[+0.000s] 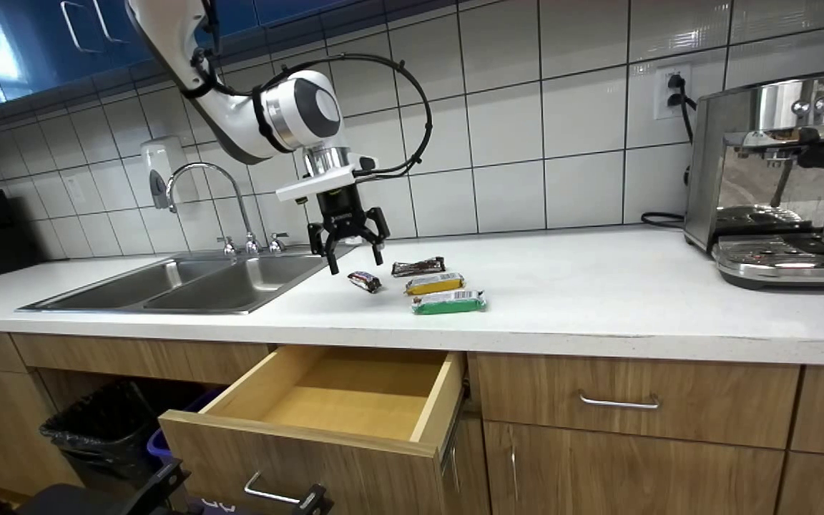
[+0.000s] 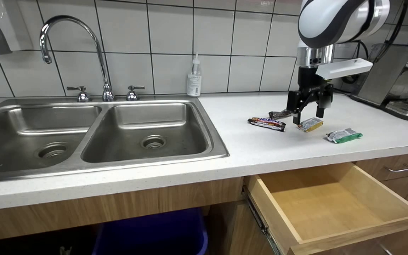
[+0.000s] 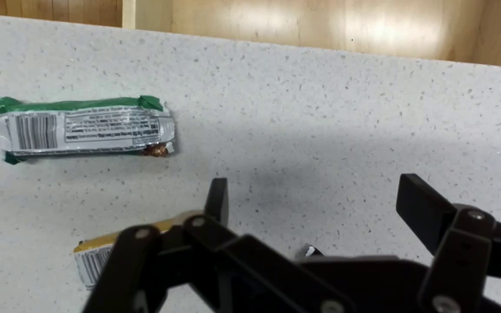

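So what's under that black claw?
Speckled counter, part of a yellow bar and the tip of a dark bar show in the wrist view; the open gripper hides more of both.

Your gripper (image 3: 313, 191) hides much of the yellow bar (image 3: 91, 261) in the wrist view.
You get only one end of it and a strip of its edge, and of a dark wrapper (image 3: 312, 251) just the tip — too little to tell which bar it is. The drawer (image 3: 320, 26) is cut off by that view's top edge, and the green bar (image 3: 85, 126) carries print too blurred for you to read. In an exterior view, the brown bar (image 2: 279, 114) loses an end behind the gripper, and the dispenser (image 2: 5, 21) runs past the left edge. The arm (image 2: 331, 21) is cropped at the top and the coffee machine (image 1: 777, 186) at the right — in both exterior views.
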Tool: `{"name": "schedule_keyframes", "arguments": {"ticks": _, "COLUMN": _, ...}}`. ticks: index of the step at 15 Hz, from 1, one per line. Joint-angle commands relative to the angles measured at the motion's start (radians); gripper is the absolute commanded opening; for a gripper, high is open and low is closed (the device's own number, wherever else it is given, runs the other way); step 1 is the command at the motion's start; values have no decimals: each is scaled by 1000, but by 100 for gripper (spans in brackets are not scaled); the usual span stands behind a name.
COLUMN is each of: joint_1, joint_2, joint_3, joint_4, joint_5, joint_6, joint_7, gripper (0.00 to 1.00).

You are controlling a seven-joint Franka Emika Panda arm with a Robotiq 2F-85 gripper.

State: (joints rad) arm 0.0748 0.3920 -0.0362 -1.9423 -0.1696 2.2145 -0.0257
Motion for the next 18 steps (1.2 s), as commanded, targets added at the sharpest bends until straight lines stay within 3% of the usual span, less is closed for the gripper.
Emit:
{"name": "schedule_keyframes", "arguments": {"ticks": 1, "joint_1": -9, "joint_2": 52, "joint_3": 25, "joint_4": 90, "joint_5": -20, "joint_6": -66, "joint_7": -62, "gripper": 100}}
{"name": "schedule_keyframes", "arguments": {"ticks": 18, "joint_1": -6, "joint_2": 273, "joint_3": 64, "joint_4": 397, "joint_5": -68, "joint_6": -226, "joint_7": -307, "gripper": 100}}
